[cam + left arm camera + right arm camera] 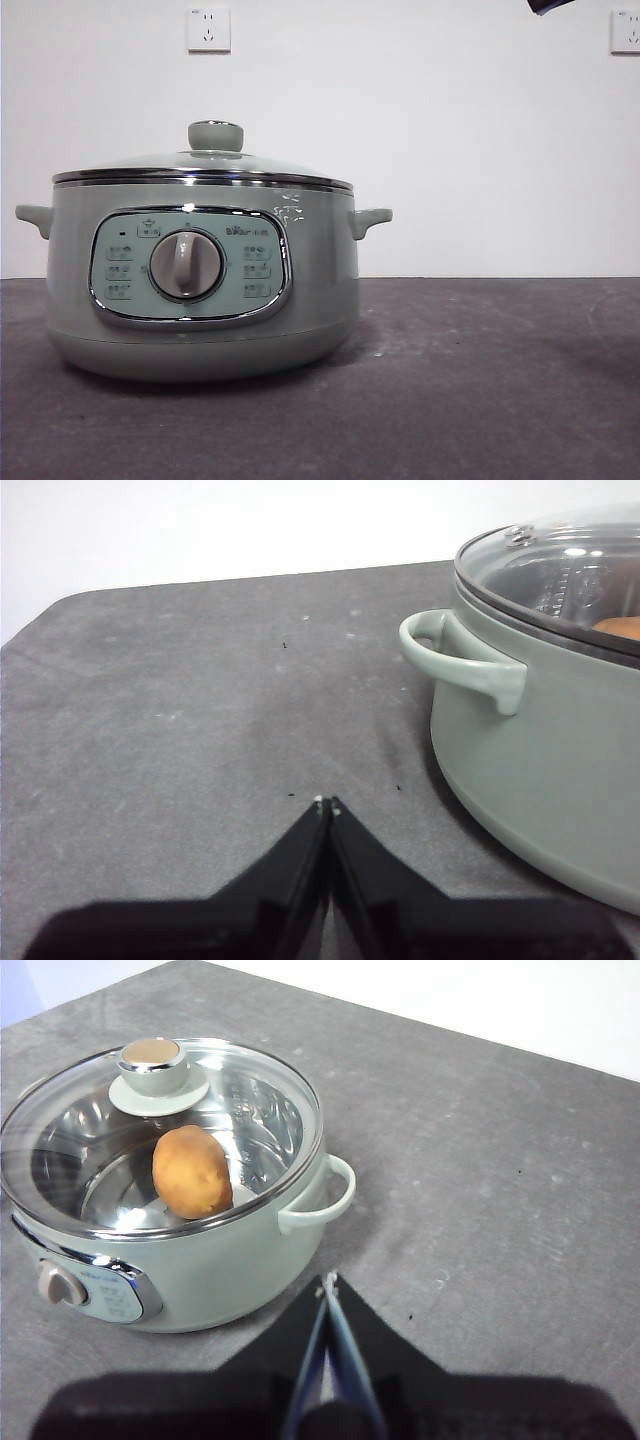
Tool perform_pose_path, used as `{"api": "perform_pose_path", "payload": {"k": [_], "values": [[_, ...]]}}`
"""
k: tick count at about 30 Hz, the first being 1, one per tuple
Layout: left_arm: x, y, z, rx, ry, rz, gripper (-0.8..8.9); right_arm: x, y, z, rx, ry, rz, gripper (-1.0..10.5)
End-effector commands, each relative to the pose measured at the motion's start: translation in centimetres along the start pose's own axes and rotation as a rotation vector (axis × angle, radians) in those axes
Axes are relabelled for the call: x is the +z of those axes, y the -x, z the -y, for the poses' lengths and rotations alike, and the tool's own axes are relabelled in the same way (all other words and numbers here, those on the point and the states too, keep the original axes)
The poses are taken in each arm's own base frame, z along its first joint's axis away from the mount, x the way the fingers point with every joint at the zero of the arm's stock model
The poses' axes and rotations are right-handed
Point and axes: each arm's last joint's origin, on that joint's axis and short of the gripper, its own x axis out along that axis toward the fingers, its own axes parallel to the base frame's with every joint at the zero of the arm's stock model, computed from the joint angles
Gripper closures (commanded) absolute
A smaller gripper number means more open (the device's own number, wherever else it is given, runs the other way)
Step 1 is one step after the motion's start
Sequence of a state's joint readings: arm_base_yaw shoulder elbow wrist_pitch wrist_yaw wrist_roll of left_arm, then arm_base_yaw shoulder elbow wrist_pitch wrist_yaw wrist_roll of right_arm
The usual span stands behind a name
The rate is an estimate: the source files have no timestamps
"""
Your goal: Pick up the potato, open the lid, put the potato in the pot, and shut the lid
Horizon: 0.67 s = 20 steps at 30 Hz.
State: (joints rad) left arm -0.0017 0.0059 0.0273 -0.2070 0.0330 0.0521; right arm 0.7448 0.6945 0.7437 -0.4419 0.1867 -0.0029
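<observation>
Left gripper [326,805] and right gripper [328,1282] pinched closed, empty, hovering over table [480,380], at 9 o'clock and 3 o'clock of lidded pot [200,290] containing potato [192,1172].

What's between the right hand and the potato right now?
In the right wrist view, a strip of bare table, then the pot wall and side handle, separate the shut right hand from the potato, which lies inside under the glass lid.

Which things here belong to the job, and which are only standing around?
Job: pot; lid, closed on the pot; potato, inside the pot under the lid.
Not the job: two wall sockets, table.
</observation>
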Motion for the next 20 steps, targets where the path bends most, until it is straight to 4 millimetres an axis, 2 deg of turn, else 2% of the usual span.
{"api": "perform_pose_path", "payload": {"k": [1,11,14,20], "values": [[-0.4,-0.1,0.0,0.007,0.0,-0.01,8.17,-0.2,-0.1,0.0,-0.003,-0.012,-0.002,9.5],[-0.4,-0.1,0.0,0.007,0.0,-0.01,8.17,-0.3,0.0,0.0,0.002,-0.01,-0.013,9.5],[-0.4,-0.1,0.0,0.006,0.0,-0.01,8.17,-0.5,0.9,0.4,-0.028,-0.009,-0.004,9.5],[-0.4,-0.1,0.0,0.007,0.0,-0.01,8.17,-1.1,2.9,2.5,-0.107,-0.054,0.054,9.5]]}}
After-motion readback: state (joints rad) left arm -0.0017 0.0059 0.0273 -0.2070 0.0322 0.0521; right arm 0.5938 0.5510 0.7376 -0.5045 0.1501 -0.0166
